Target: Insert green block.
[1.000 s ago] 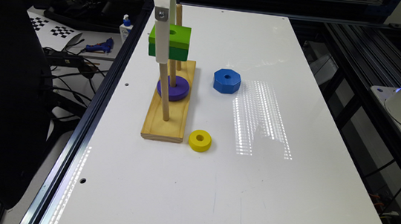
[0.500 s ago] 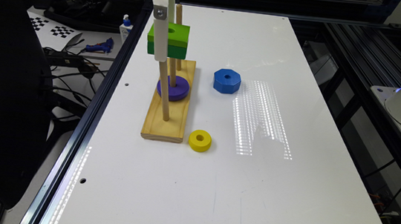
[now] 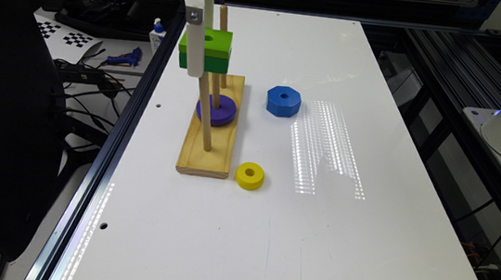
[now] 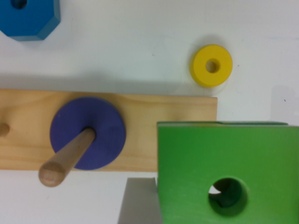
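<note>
Green block [image 3: 205, 50] gripped in closed fingers [image 4: 140, 200], held high | hole lining up over peg [image 3: 205, 107] | purple ring [image 3: 217, 110] already seated

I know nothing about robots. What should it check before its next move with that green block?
1. Green block held by the gripper: ok.
2. Block level: ok.
3. Hole over a peg: cannot tell; no peg tip shows through it.
4. Front peg bare: ok; the purple ring sits on the middle peg.
5. Blue block and yellow ring apart from the base: ok.
</note>
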Motion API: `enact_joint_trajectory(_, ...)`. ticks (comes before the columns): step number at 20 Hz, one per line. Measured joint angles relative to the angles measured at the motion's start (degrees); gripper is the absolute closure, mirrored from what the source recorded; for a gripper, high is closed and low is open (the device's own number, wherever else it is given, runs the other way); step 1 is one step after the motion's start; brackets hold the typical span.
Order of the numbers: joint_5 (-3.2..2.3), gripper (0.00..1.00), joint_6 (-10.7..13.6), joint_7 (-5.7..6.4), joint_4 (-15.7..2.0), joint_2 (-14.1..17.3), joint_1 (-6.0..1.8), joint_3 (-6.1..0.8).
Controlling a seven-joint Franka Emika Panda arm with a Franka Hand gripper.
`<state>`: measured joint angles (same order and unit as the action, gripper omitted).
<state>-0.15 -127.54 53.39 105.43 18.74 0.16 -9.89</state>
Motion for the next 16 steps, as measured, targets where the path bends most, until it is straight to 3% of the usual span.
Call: enact_joint_trajectory(16,-0.03,1.0,-0.5,0.35,-0.05,1.0,0.56,-0.29)
